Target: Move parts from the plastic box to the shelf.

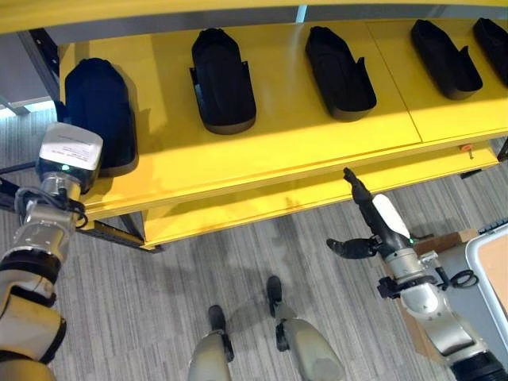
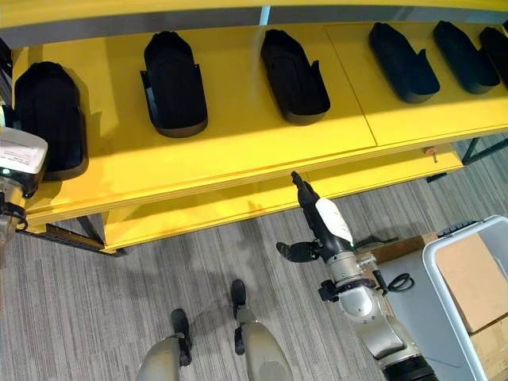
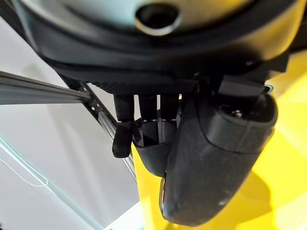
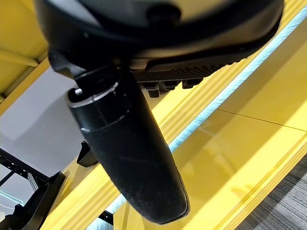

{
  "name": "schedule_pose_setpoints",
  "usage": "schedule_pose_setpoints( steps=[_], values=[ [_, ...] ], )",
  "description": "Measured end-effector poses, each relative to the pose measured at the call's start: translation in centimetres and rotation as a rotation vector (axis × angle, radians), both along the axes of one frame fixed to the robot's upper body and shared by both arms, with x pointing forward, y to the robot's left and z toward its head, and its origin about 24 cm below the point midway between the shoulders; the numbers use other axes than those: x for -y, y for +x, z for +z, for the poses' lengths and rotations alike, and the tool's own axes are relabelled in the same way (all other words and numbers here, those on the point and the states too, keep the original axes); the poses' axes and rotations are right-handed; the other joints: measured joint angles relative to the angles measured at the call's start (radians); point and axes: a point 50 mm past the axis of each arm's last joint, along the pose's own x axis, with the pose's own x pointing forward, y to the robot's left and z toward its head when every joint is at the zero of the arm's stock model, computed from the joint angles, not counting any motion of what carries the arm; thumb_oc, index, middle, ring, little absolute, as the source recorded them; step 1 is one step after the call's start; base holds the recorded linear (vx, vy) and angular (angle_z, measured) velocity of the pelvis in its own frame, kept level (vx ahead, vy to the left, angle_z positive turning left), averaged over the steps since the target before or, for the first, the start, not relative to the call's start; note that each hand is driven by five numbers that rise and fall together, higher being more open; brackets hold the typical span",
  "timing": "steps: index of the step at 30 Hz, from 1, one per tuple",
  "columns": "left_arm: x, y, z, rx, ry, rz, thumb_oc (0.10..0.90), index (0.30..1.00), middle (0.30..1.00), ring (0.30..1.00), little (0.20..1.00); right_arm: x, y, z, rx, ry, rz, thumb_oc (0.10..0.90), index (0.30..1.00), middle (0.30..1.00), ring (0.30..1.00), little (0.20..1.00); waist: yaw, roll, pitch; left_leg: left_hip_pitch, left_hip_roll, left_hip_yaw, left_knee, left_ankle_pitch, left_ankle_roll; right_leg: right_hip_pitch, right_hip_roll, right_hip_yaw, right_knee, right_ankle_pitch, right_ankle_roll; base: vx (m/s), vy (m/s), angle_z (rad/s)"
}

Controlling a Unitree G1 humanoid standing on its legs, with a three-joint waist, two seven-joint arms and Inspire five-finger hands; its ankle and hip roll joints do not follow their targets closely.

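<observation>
Shelf: we see a wide yellow metal shelf (image 1: 317,139) with a lower yellow ledge beneath it, standing on grey carpet.
Parts on shelf: black moulded plastic parts (image 1: 223,79), long and boat-shaped, lie in a row across the top deck, each with its long axis running from the front edge toward the back, closer together toward the right end.
Leftmost part: the black plastic part at the left end (image 1: 99,111) lies just beyond our left hand, close to the shelf's left corner.
Left hand: our left hand (image 3: 144,129) is up at the shelf's left end; in the left wrist view its fingers hang fairly straight beside the thumb, next to a dark rounded part, and we cannot tell whether they have any hold of it.
Right hand: our right hand (image 1: 373,226) is held up in front of the shelf, fingers straight, thumb out to the side, holding nothing.
Plastic box: a pale grey plastic box (image 2: 468,286) sits at our right, near the right arm, with brown cardboard inside; we cannot make out parts in it.
Key relation: we judge the right hand the nearer one to the box, which lies to its right and behind it, away from the shelf.
</observation>
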Motion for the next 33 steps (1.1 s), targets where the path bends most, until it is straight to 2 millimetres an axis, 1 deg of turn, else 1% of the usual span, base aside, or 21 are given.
schedule_pose_setpoints(
  steps=[5,8,11,18,21,26,28,30,33],
  values=[
    [-1.0,-0.8,0.4,-0.030,0.015,0.033,0.900,1.000,1.000,1.000,1.000,0.0,0.0,0.0,-0.005,-0.002,0.002,0.900,1.000,1.000,1.000,1.000,0.001,0.004,0.000,0.000,0.000,-0.003,-0.004,0.002,0.000,0.000,-0.001,-0.006,0.002,-0.002,-0.003,0.02,-0.001,0.02],
    [-1.6,-1.3,0.3,-0.056,0.022,0.051,0.900,1.000,1.000,1.000,1.000,0.1,0.0,0.0,-0.005,-0.002,-0.004,0.900,1.000,1.000,1.000,1.000,0.006,0.014,0.000,0.001,-0.003,-0.009,-0.012,0.006,0.001,0.000,-0.004,-0.015,0.004,-0.005,-0.003,0.01,-0.003,0.08],
    [-1.2,-1.3,0.0,-0.079,0.023,0.021,0.900,1.000,1.000,1.000,1.000,0.2,0.0,0.1,-0.003,-0.002,-0.008,0.900,1.000,1.000,1.000,1.000,0.011,0.017,0.000,0.005,-0.007,-0.013,-0.025,0.015,0.002,0.000,-0.008,-0.021,0.004,-0.005,-0.002,0.00,-0.005,0.07],
    [-1.4,-1.7,-0.7,-0.093,0.015,0.025,0.900,1.000,1.000,1.000,1.000,0.2,0.0,0.0,-0.005,-0.002,-0.008,0.900,1.000,1.000,1.000,1.000,0.015,0.019,0.000,0.024,-0.011,-0.015,-0.059,0.031,0.000,0.002,-0.008,-0.021,0.007,-0.005,-0.003,0.00,-0.001,0.00],
    [-1.5,-2.1,-1.5,-0.116,0.014,0.028,0.900,1.000,1.000,1.000,1.000,0.2,0.0,0.0,-0.006,-0.002,-0.008,0.900,1.000,1.000,1.000,1.000,0.015,0.019,0.000,0.055,-0.013,-0.015,-0.077,0.036,-0.001,0.024,-0.008,-0.021,0.007,-0.011,-0.003,0.00,0.000,0.00],
    [-1.2,-2.2,-2.1,-0.131,0.012,-0.004,0.900,1.000,1.000,1.000,1.000,0.3,0.1,0.1,-0.002,0.000,-0.011,0.900,1.000,1.000,1.000,1.000,0.018,0.029,0.001,0.076,-0.015,-0.015,-0.101,0.045,-0.001,0.034,-0.009,-0.022,0.007,-0.016,-0.004,0.00,0.000,0.00],
    [-1.0,-2.2,-2.3,-0.135,0.010,-0.016,0.900,1.000,1.000,1.000,1.000,0.3,0.1,0.1,-0.001,0.001,-0.012,0.900,1.000,1.000,1.000,1.000,0.026,0.032,0.000,0.090,-0.016,-0.015,-0.116,0.050,-0.002,0.041,-0.009,-0.022,0.007,-0.019,-0.003,0.00,0.000,0.00],
    [-0.1,-1.9,-2.1,-0.117,0.004,-0.059,0.900,1.000,1.000,1.000,1.000,0.5,0.1,0.3,0.006,0.001,-0.021,0.900,1.000,1.000,1.000,1.000,0.034,0.042,0.000,0.094,-0.018,-0.018,-0.130,0.058,-0.001,0.043,-0.011,-0.027,0.007,-0.020,-0.003,0.01,-0.018,0.08],
    [0.3,-2.1,-2.3,-0.112,-0.004,-0.081,0.900,1.000,1.000,1.000,1.000,0.5,0.1,0.2,0.002,0.008,-0.025,0.900,1.000,1.000,1.000,1.000,0.038,0.047,0.000,0.124,-0.018,-0.020,-0.152,0.064,-0.003,0.064,-0.010,-0.032,0.006,-0.027,-0.002,0.01,-0.020,0.05]
  ],
)
